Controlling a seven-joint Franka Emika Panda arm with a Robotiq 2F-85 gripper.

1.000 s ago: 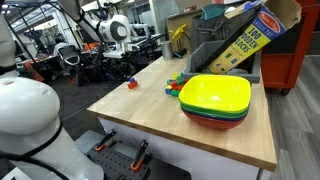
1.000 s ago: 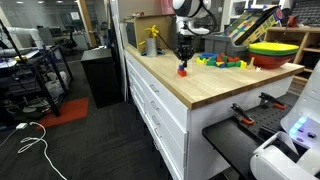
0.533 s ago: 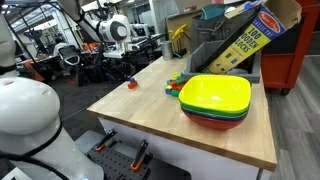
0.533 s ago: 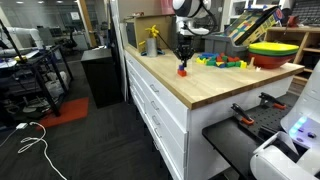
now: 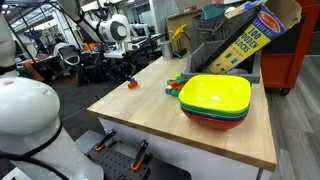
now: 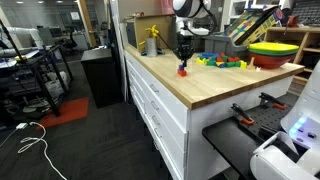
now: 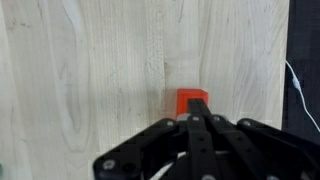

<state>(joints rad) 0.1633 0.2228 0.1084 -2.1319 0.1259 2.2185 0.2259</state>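
A small red block (image 7: 190,97) lies on the light wooden tabletop (image 7: 90,70) near one edge; it also shows in both exterior views (image 5: 131,84) (image 6: 182,70). My gripper (image 7: 195,108) hangs straight over it with the two black fingers pressed together, tips just at the block's near edge. Nothing shows between the fingers. In both exterior views the gripper (image 5: 127,70) (image 6: 184,56) is just above the block. The fingers hide the block's near side in the wrist view.
A stack of yellow, green and red bowls (image 5: 215,98) (image 6: 275,50) stands on the table. A heap of coloured blocks (image 5: 175,83) (image 6: 222,61) lies beside it. A tilted cardboard blocks box (image 5: 245,40) stands behind. The table edge (image 7: 292,80) is close to the block.
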